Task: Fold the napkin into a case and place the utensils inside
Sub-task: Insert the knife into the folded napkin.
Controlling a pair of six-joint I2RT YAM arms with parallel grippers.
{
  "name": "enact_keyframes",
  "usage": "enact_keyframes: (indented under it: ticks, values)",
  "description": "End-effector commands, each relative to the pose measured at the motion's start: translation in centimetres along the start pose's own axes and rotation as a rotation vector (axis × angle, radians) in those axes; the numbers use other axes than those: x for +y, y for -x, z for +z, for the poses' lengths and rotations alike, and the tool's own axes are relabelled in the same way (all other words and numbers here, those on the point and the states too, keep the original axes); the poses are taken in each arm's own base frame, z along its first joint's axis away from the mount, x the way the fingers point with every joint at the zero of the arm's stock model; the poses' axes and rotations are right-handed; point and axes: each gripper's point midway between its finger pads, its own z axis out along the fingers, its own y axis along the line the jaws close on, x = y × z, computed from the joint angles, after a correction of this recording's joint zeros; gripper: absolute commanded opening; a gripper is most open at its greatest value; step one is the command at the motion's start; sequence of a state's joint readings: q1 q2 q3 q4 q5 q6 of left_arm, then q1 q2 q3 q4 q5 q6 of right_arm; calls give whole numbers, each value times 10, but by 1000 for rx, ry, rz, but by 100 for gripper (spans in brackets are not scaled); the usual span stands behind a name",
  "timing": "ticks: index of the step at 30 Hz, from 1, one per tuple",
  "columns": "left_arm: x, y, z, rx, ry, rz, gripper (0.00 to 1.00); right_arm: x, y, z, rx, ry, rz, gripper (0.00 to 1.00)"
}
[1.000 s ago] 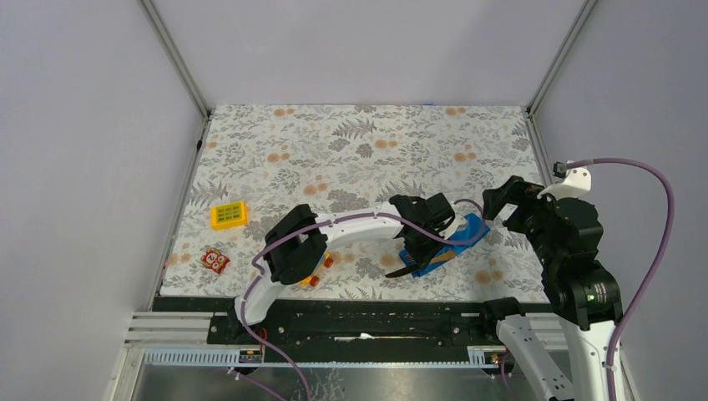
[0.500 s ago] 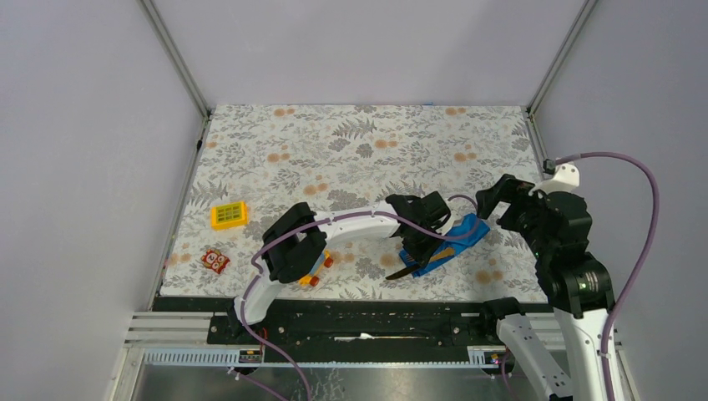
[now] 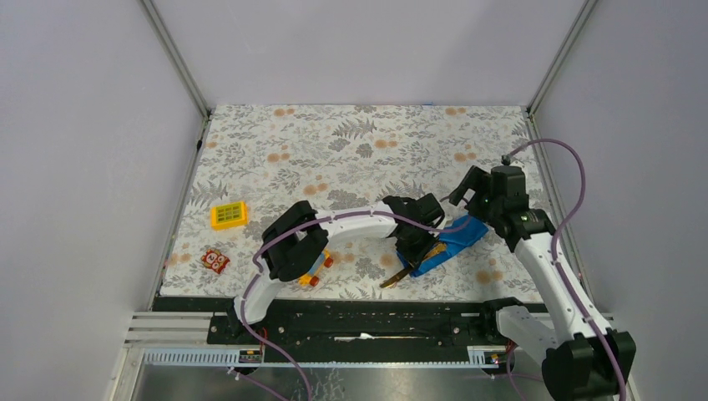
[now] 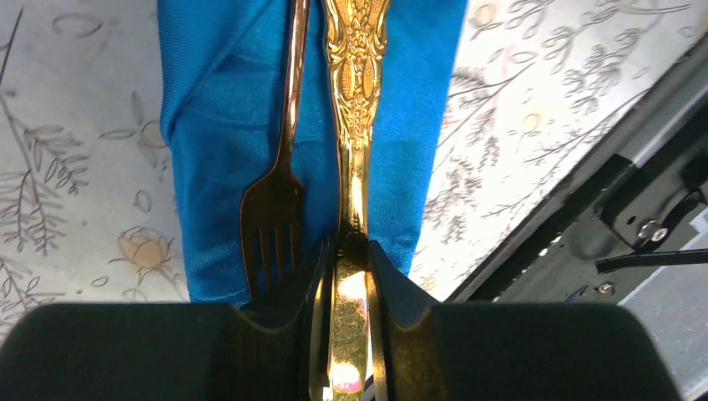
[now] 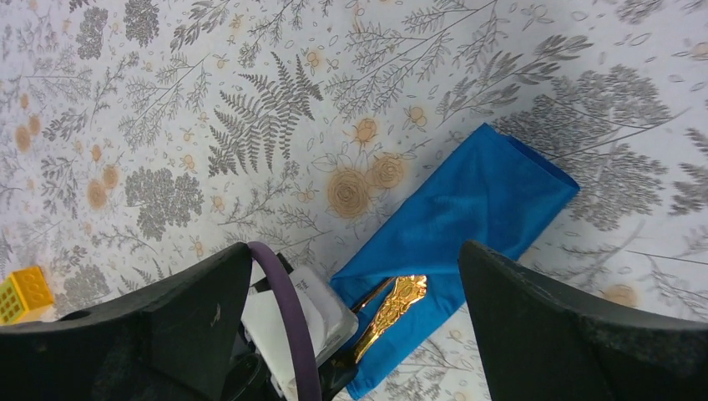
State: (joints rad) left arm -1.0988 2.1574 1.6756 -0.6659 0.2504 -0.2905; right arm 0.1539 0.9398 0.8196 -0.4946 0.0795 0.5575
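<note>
The blue napkin (image 3: 462,232) lies folded into a narrow strip near the table's front right. My left gripper (image 3: 415,247) is shut on the golden knife (image 3: 396,276), whose blade sticks out toward the near edge. In the left wrist view the gripper (image 4: 351,261) pinches the knife (image 4: 355,100) below its ornate handle, which rests along the napkin (image 4: 234,125). The fork (image 4: 274,219) lies beside it on the cloth, tines toward the camera. My right gripper (image 3: 469,190) hovers open over the napkin's far end. From the right wrist, the gripper (image 5: 355,249) frames the napkin (image 5: 484,205) and the knife handle (image 5: 394,305).
A yellow block (image 3: 228,215) and a red patterned block (image 3: 215,261) sit at the left of the floral tablecloth (image 3: 351,150). A small toy car (image 3: 315,271) lies partly under the left arm. The black rail (image 3: 359,322) runs just beyond the front edge.
The right arm has swung in from the right and now stretches over the napkin's far end, still open. The left gripper with the knife has shifted slightly toward the near edge.
</note>
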Motion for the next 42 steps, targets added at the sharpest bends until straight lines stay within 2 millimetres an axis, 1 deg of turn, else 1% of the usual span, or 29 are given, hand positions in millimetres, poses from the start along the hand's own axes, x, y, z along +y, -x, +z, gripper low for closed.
enact_keyframes:
  ticks: [1, 4, 5, 6, 7, 10, 12, 15, 17, 18, 20, 21, 22, 24, 26, 28, 29, 32, 33, 35, 37, 39, 42]
  values:
    - [-9, 41, -31, -168, 4, 71, 0, -30, 1, 38, -22, -118, 81, 98]
    - [-7, 42, -33, -179, 16, 89, 0, -49, -1, 53, 6, -162, 116, 95]
    - [-7, 42, -33, -181, 15, 98, 0, -52, -2, 57, 22, -166, 132, 94]
    - [-7, 42, -33, -185, 15, 103, 0, -60, 0, 59, 26, -176, 167, 92]
    - [-7, 42, -34, -190, 13, 108, 0, -64, 2, 60, 29, -173, 189, 91]
    - [-10, 42, -35, -197, -8, 129, 0, -68, 13, 57, 7, -154, 229, 91]
    - [-15, 43, -38, -205, -33, 138, 0, -72, 18, 54, 0, -167, 230, 93]
    - [-21, 47, -45, -222, -52, 147, 0, -79, 31, 46, -19, -216, 183, 99]
    - [-23, 50, -48, -232, -59, 151, 0, -79, 42, 39, -41, -232, 156, 100]
    - [-24, 52, -49, -235, -63, 155, 0, -79, 43, 38, -35, -234, 147, 100]
    - [-26, 54, -47, -235, -69, 162, 0, -80, 41, 42, -16, -244, 139, 98]
    - [-25, 54, -45, -228, -68, 163, 0, -80, 38, 47, 0, -237, 134, 95]
    - [-23, 52, -40, -212, -68, 162, 0, -78, 32, 55, 37, -217, 127, 93]
    - [-23, 51, -38, -200, -71, 162, 0, -71, 20, 66, 119, -172, 117, 86]
    - [-25, 48, -40, -194, -82, 158, 0, -65, 9, 75, 174, -126, 119, 81]
    - [-24, 45, -47, -197, -73, 138, 0, -59, -5, 82, 226, -73, 118, 77]
    - [-24, 43, -52, -202, -75, 131, 6, -60, -12, 84, 248, -70, 120, 76]
    - [-22, 32, -75, -205, -96, 51, 32, -68, -25, 88, 283, -90, 109, 77]
    - [-19, 24, -80, -201, -110, 15, 37, -70, -26, 87, 283, -94, 105, 78]
    - [-12, 8, -88, -208, -122, -63, 41, -70, -24, 85, 269, -96, 94, 78]
    - [-8, -8, -92, -236, -117, -74, 43, -70, -20, 83, 250, -91, 83, 78]
    - [-6, -25, -87, -273, -84, -32, 46, -68, -19, 81, 246, -82, 77, 78]
    - [0, -39, -82, -303, -3, 2, 49, -64, -19, 81, 244, -53, 74, 78]
